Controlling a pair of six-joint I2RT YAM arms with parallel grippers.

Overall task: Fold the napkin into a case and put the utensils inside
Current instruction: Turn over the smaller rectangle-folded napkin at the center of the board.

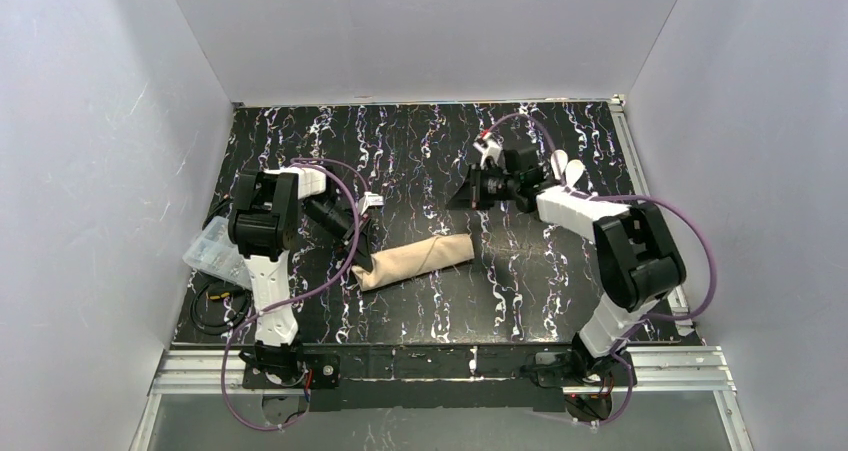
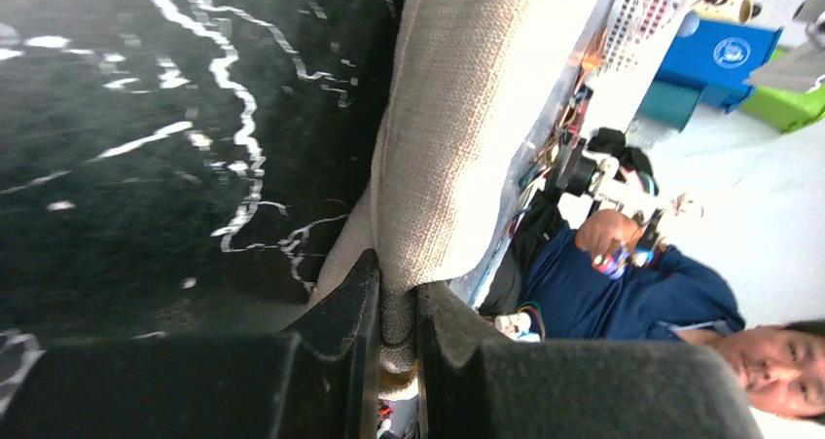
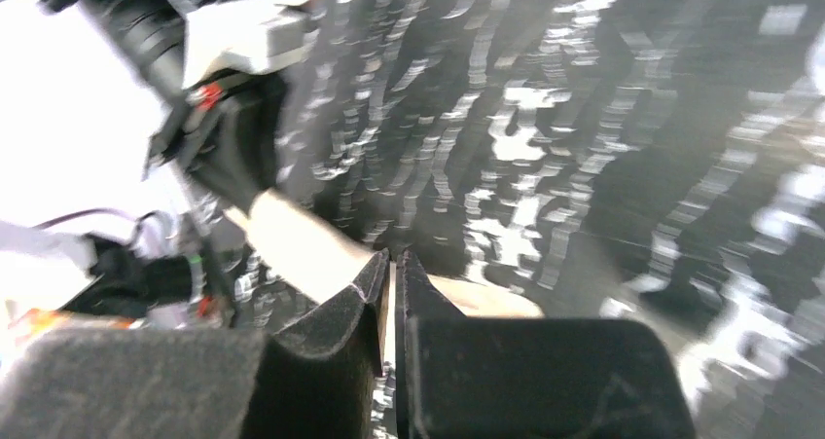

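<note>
left tool (image 2: 397, 283) clamped on the left end of the beige-tan cloth napkin (image 1: 418, 258), folded into a long narrow strip on the black marbled desk (image 1: 420, 151); its long axis runs up-right from that tool. right tool (image 1: 462, 193) hangs just beyond the napkin's right end, jaws almost together, nothing visibly held. two white plastic spoon-like utensils (image 1: 570, 169) lie farther beyond it, partly hidden behind the right arm (image 1: 630, 256). right wrist view blurred.
</note>
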